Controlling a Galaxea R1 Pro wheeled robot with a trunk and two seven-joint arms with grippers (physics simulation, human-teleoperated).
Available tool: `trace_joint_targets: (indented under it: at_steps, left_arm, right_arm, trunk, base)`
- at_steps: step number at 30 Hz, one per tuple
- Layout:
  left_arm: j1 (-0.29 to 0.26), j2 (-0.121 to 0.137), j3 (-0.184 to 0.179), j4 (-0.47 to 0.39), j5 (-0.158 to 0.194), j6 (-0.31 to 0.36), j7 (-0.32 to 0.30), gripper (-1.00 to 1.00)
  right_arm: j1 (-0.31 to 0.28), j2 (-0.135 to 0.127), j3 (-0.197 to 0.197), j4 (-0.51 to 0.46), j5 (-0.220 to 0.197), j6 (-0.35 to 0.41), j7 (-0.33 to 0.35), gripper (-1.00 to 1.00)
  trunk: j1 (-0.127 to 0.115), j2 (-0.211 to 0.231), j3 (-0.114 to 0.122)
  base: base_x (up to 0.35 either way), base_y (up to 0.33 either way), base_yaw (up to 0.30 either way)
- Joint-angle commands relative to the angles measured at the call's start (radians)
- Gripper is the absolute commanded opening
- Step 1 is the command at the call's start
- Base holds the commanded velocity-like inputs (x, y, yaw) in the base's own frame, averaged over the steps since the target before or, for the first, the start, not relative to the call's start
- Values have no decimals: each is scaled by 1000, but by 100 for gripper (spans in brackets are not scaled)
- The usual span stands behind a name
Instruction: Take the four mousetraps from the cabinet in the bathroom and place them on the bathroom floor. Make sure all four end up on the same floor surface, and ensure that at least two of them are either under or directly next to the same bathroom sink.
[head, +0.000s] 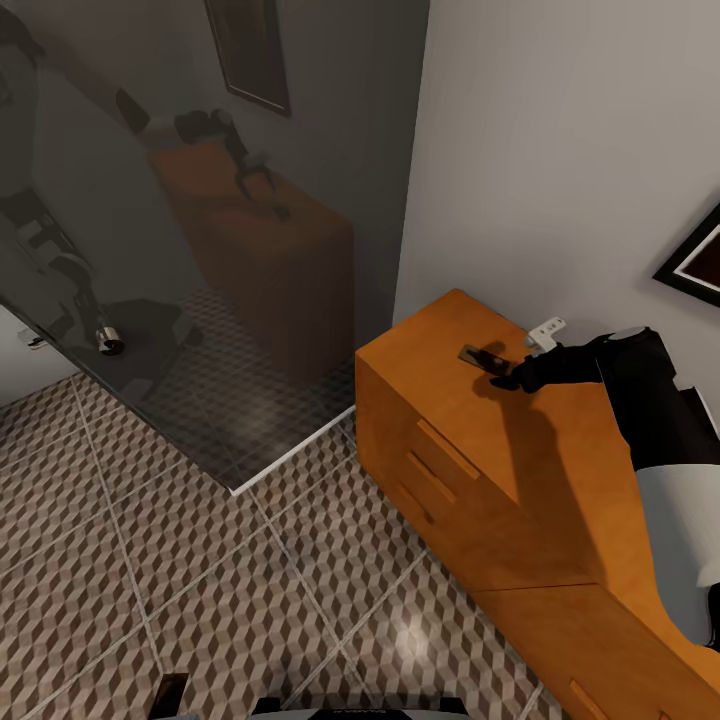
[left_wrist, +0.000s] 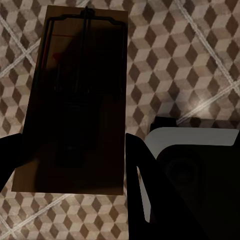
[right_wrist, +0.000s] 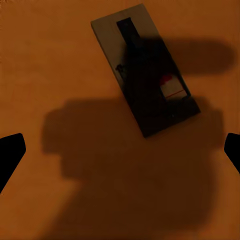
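Left hand (left_wrist: 70, 150) grips a mousetrap (left_wrist: 75, 100); right hand (right_wrist: 120, 150) hovers spread over another trap (right_wrist: 145, 70).

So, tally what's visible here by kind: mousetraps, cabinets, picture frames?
Mousetraps: 2 (one on the cabinet top, one held in the left end effector over the floor)
Cabinets: 1
Picture frames: 1 (on the white wall)
Total: 4
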Motion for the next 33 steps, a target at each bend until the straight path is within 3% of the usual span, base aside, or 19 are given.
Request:
trace_joint_targets:
  at_steps: [1,7,16,33]
  left_arm:
    - [-2,0,8,4,-5,-7,4,-100]
    - [-2,0,8,4,-5,-7,4,-100]
    - [-2,0,8,4,-5,-7,4,-100]
    - [-2,0,8,4,-5,-7,4,-100]
  right_arm:
    - [-1,0,1,-1,8,4,8,100]
    - [-1,2,2,0,1,3,14,100]
    - [-1,10,4,1,-9,3,90,100]
    - [-1,11,7,2,-10,3,99,100]
  trunk:
    - [1,-2,-1]
    - [1,-2,-1]
    - [1,-2,-1]
    - [1,-2,-1]
  base:
    - [0,0,0]
    - [0,0,0]
    - [1,0,0]
    - [132,-42,0]
